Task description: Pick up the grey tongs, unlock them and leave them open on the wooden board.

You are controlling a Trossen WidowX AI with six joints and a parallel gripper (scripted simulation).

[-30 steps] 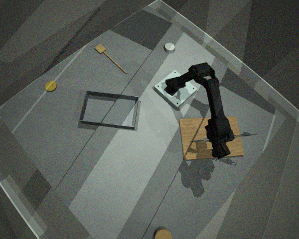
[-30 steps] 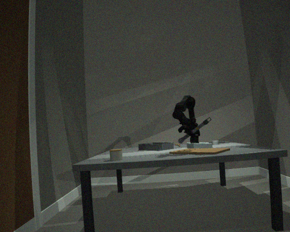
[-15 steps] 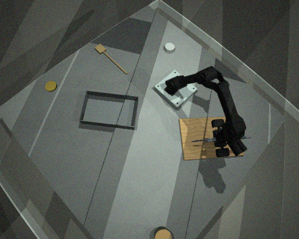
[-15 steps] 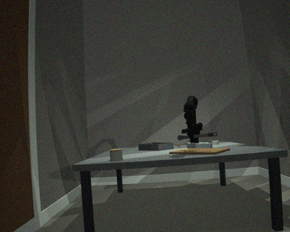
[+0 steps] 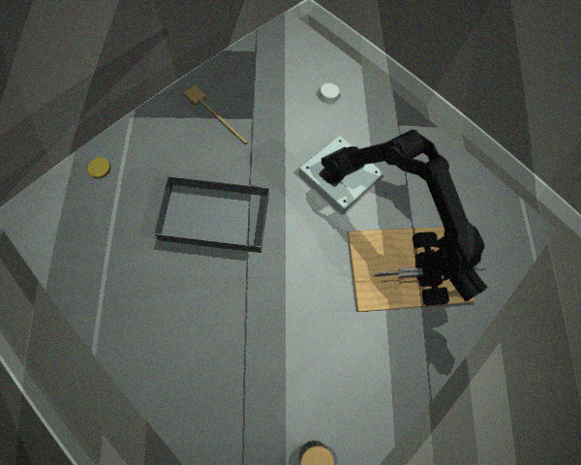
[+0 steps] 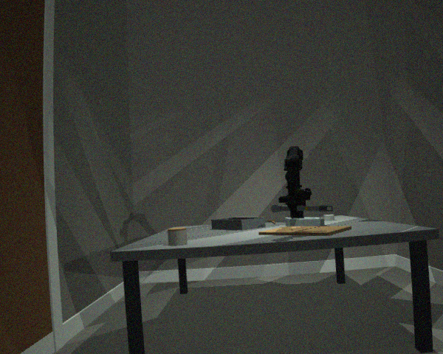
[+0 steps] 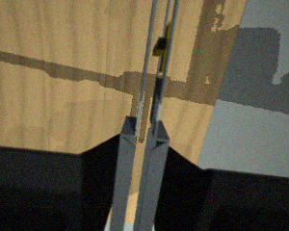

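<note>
The grey tongs (image 5: 407, 272) (image 6: 323, 208) (image 7: 144, 72) are held roughly level above the wooden board (image 5: 363, 298) (image 6: 267, 232) (image 7: 39, 29), apart from it in the exterior view. Their two arms lie close together, with a yellow and black part between them in the wrist view. My gripper (image 7: 138, 139) points down over the board and is shut on the tongs; its fingertips are hidden under its body in the top view. Whether the lock is released cannot be told. The roasting tin (image 5: 208, 242) (image 6: 233, 223) stands apart, with nothing across it.
The pale arm base (image 5: 342, 202) stands behind the board. A wooden spatula (image 5: 223, 121), a yellow disc (image 5: 99, 168) and a small white round thing (image 5: 329, 92) (image 6: 328, 217) lie farther back. A wooden-topped cylinder (image 5: 317, 456) (image 6: 177, 237) stands at the front.
</note>
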